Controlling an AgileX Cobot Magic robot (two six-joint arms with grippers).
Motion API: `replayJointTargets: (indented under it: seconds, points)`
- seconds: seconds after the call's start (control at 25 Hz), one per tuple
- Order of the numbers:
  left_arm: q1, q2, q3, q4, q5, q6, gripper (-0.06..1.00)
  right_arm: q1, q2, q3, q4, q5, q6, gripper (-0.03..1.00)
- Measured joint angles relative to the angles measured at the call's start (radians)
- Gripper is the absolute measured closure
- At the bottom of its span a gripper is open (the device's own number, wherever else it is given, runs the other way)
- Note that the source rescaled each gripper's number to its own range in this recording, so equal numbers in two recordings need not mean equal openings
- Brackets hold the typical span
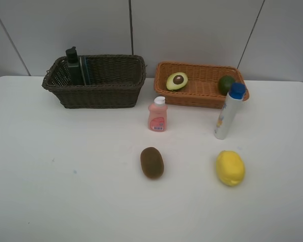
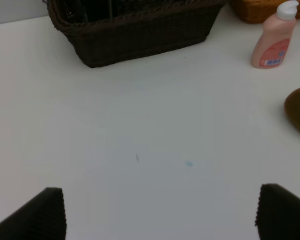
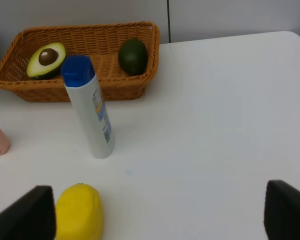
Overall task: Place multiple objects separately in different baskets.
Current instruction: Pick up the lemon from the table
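The dark brown basket (image 1: 101, 91) holds a dark green pump bottle (image 1: 73, 65) and an eraser block (image 1: 86, 69). In the orange basket (image 1: 202, 96) lie a halved avocado (image 1: 177, 81) and a green avocado (image 1: 225, 84). On the table stand a pink bottle (image 1: 157, 115) and a white blue-capped tube (image 1: 228, 111); a kiwi (image 1: 152, 162) and a lemon (image 1: 230, 168) lie nearer the front. My left gripper (image 2: 160, 220) is open over bare table, short of the dark basket (image 2: 140, 35). My right gripper (image 3: 157, 215) is open, with the lemon (image 3: 80, 212) by one finger and the tube (image 3: 90, 110) beyond.
A grey panelled wall rises behind the baskets. The white table (image 1: 65, 176) stretches wide to the left of the kiwi. The left wrist view catches the pink bottle (image 2: 273, 42) and the kiwi (image 2: 299, 107) at its edge. Neither arm shows in the high view.
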Motion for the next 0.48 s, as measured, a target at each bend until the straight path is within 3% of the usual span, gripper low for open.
replayJointTargets:
  seconds: [0.24,0.48]
  points:
    - [0.057,0.0,0.0,0.0,0.0,0.0,-0.05,0.0,0.05,-0.002,-0.078,-0.002,0.017,-0.03]
    - [0.092,0.0,0.0,0.0,0.0,0.0,-0.05,0.0,0.414,-0.007,-0.127,-0.008,0.071,-0.03]
